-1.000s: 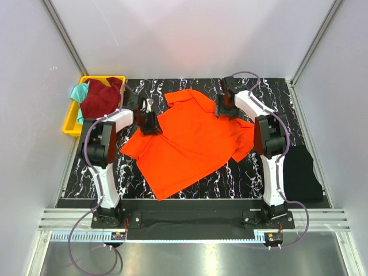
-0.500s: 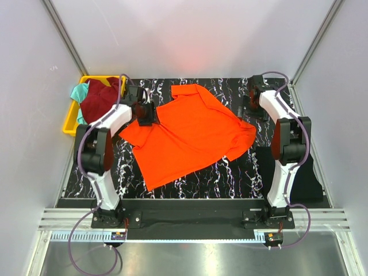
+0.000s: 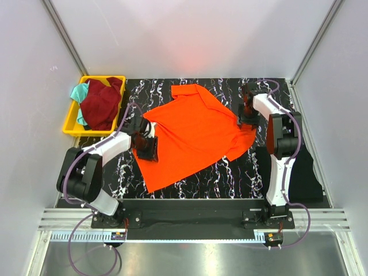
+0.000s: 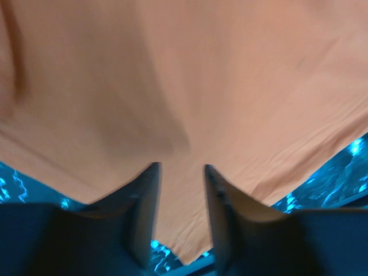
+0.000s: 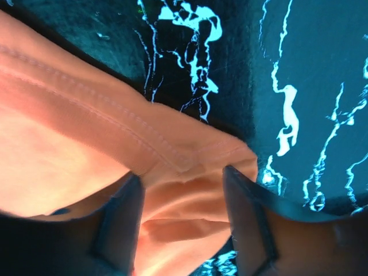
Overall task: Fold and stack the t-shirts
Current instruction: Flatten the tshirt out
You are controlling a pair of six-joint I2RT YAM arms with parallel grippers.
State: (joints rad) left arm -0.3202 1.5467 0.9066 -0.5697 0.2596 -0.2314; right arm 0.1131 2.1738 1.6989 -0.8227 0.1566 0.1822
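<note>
On the black marbled table [image 3: 230, 172] the orange t-shirt [image 3: 192, 132] lies spread in the middle. The left gripper [image 4: 181, 172] is at its near left edge, fingers apart, cloth flat beneath. The right gripper [image 5: 181, 175], also spread, straddles the right sleeve hem [image 5: 172, 155]. The maroon t-shirt [image 3: 102, 104] and the teal t-shirt [image 3: 79, 92] lie in the yellow bin [image 3: 71, 125].

Table [image 3: 224, 178] top is black with white marble veining: orange t-shirt [image 3: 192, 135] spread open across the middle, yellow bin [image 3: 73, 132] at the far-left corner, black cloth [image 3: 302, 169] lying at the right edge.
</note>
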